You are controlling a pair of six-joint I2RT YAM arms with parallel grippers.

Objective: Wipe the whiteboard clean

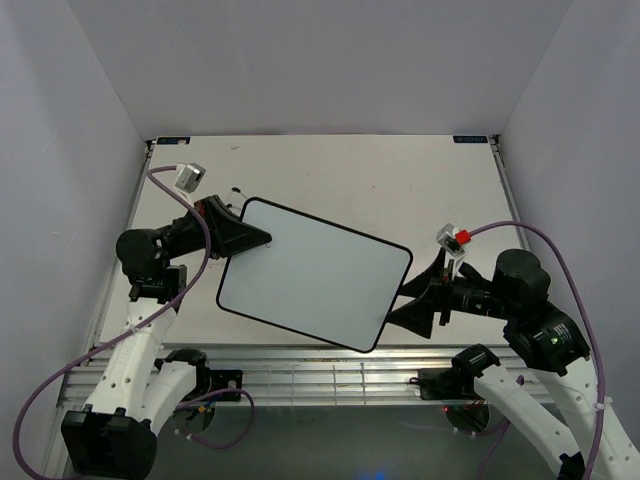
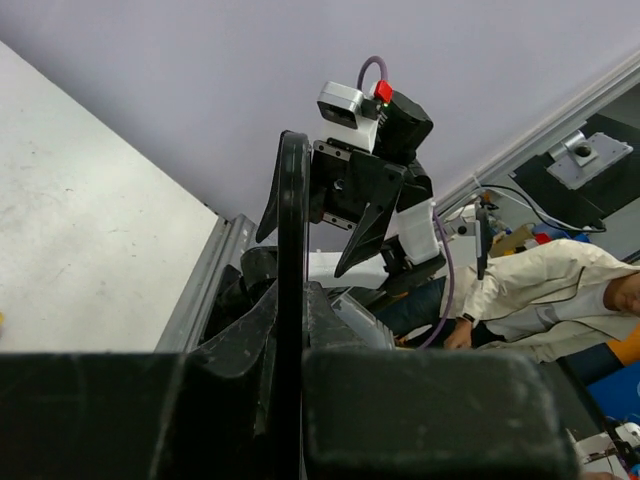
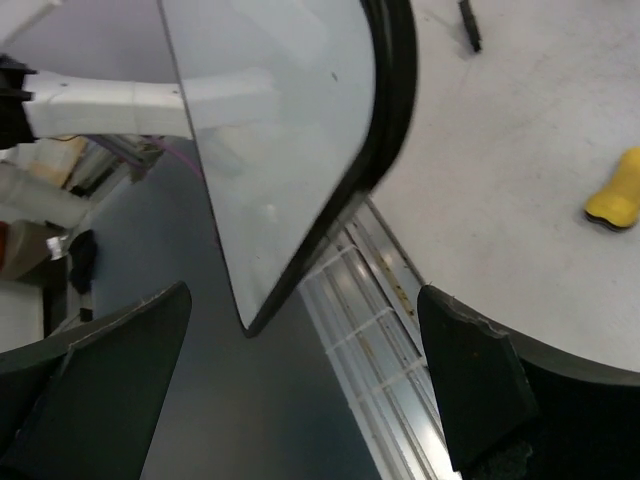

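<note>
Jaws of the left gripper [image 1: 264, 238] are closed on the far-left edge of the whiteboard [image 1: 310, 285] in the top view. The board lies at a slant across the middle of the table [image 1: 380, 180], its face plain white inside the thin black rim. Its near-right corner reaches over the metal rails [image 1: 300, 375] along the table's near edge. The right gripper [image 1: 400, 303] faces the board's right edge with its jaws spread wide, holding nothing. Whether its fingertips touch the rim cannot be told from here.

From the left wrist, the whiteboard [image 2: 292, 230] is seen edge-on, a thin black strip standing upright between the two dark fingers [image 2: 245, 340], which press on it from either side. Beyond it is the right arm's black head with its white camera block, and further right a person in a cream jacket [image 2: 560, 300].

From the right wrist, the rounded corner of the whiteboard [image 3: 270, 130] hangs tilted above the rails [image 3: 370, 320], clear of the table [image 3: 520, 120]. The two fingers [image 3: 460, 380] of the right gripper stand wide apart in the near foreground, short of the corner and apart from it. A yellow eraser [image 3: 615, 190] lies on the table to the right, well apart from the board.
</note>
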